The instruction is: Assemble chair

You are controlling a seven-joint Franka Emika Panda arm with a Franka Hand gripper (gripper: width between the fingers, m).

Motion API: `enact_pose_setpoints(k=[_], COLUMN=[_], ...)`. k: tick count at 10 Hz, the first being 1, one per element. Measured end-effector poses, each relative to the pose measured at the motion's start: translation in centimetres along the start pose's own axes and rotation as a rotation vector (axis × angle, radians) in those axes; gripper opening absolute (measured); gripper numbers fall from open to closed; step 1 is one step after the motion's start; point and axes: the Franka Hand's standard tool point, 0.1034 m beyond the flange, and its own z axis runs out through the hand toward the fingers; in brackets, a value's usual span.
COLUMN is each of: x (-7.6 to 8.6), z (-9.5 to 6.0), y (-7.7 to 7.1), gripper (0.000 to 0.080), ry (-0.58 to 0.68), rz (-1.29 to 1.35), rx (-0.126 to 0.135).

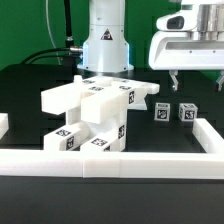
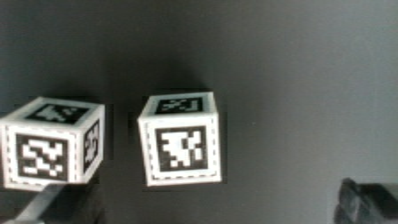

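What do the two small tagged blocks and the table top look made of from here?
Blocks: probably matte white plastic, with flat dull faces, crisp edges, black-and-white tags stuck or printed on. Table: dark, mostly matte, little glare; material unclear.

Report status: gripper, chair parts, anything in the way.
Gripper open, empty, above two small white tagged plastic blocks. Other matte white chair pieces stacked apart. Nothing blocking.

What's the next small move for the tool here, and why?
Probably lower the tool over the block on the exterior view's right: it hangs open and empty above that block, which lies loose, apart from the chair parts.
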Motion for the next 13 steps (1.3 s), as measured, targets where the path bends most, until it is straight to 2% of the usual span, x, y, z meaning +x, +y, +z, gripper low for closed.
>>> enact_pose_setpoints(k=[4, 8, 11, 13], x=[-0.1, 1.9, 1.3, 0.9], z=[0.1, 1.7, 2.9, 3.2], y=[0.1, 0.7, 0.5, 0.4], gripper=[0.0649, 0.0649, 0.0649, 0.0649], ry=[-0.003, -0.002, -0.009, -0.015], rz=[0.0, -0.058, -0.053, -0.051], rx=[-0.002, -0.014, -0.023, -0.025])
